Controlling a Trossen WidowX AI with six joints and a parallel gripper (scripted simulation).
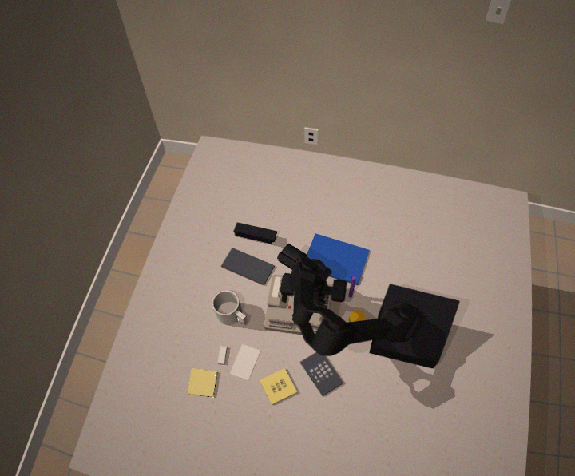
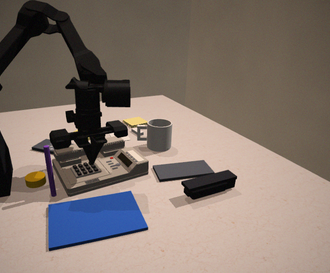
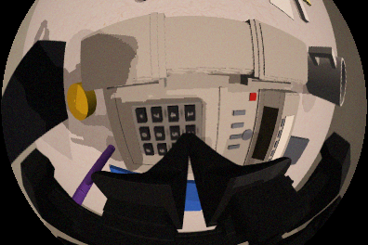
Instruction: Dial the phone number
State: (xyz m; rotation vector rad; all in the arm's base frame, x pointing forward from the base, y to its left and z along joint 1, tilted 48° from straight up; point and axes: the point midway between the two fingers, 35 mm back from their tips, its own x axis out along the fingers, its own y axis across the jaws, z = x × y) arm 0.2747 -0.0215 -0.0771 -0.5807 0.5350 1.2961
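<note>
The gripper (image 2: 91, 163) is pointing straight down at the phone (image 2: 100, 170), its fingers pressed together into 1 point with nothing between them. The tip is meeting the keypad (image 2: 84, 168) at its right column, on the side nearest the display (image 2: 124, 159); which key it is touching cannot be told. In the wrist view the fingers are covering the keypad's lower right corner. The handset (image 3: 185, 49) is lying in its cradle along the phone's far edge.

The phone is sitting mid-table (image 2: 247, 220) beside the arm's base (image 1: 431, 353). The note (image 1: 278, 386), yellow with dark digits too small to read, is lying flat on the table well apart from the phone, just beside a dark card (image 1: 321, 374) with white marks. A second, blank yellow pad (image 1: 202, 382) and a white sheet (image 1: 244, 361) are lying nearby.

A purple stick (image 2: 49, 170) is standing upright just beside the phone, with a yellow disc (image 2: 35, 179) next to it. A blue sheet (image 2: 94, 218) is lying flat near the phone. A grey mug (image 2: 159, 134), a grey slab (image 2: 183, 170) and a black block (image 2: 209, 183) are sitting on the phone's other side.
</note>
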